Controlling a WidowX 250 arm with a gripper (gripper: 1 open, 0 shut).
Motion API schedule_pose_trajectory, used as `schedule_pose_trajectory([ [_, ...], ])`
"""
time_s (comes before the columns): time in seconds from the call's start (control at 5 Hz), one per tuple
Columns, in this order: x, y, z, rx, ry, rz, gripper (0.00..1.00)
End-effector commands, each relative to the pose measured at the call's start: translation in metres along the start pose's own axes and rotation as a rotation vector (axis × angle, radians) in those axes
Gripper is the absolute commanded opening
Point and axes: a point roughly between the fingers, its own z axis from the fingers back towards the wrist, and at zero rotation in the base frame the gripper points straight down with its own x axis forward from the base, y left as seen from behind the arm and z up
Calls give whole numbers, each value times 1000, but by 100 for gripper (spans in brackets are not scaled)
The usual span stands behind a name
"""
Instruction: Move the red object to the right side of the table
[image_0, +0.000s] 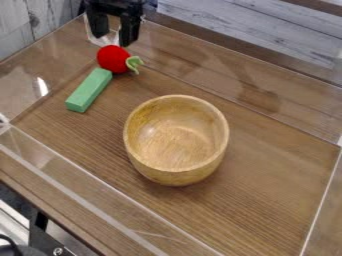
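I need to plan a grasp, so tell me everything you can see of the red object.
The red object is a small, round, bright-red toy fruit with a light-green leafy tip pointing right. It looks smooth, maybe plastic. It lies on the table near the back left, against the upper end of the green block. The open gripper hangs just above it; contact is not visible.

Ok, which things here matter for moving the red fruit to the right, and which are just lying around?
Part of the job:
red fruit
table
gripper, open above the fruit

Just lying about:
green block
wooden bowl
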Motion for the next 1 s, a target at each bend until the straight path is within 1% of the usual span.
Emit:
schedule_pose_trajectory([
  [0.0, 11, 12, 16, 30, -61, -4, 100],
  [0.4, 19, 23, 6, 33, -54, -6, 100],
  [0.8, 21, 29, 3, 40, -58, -9, 100],
])
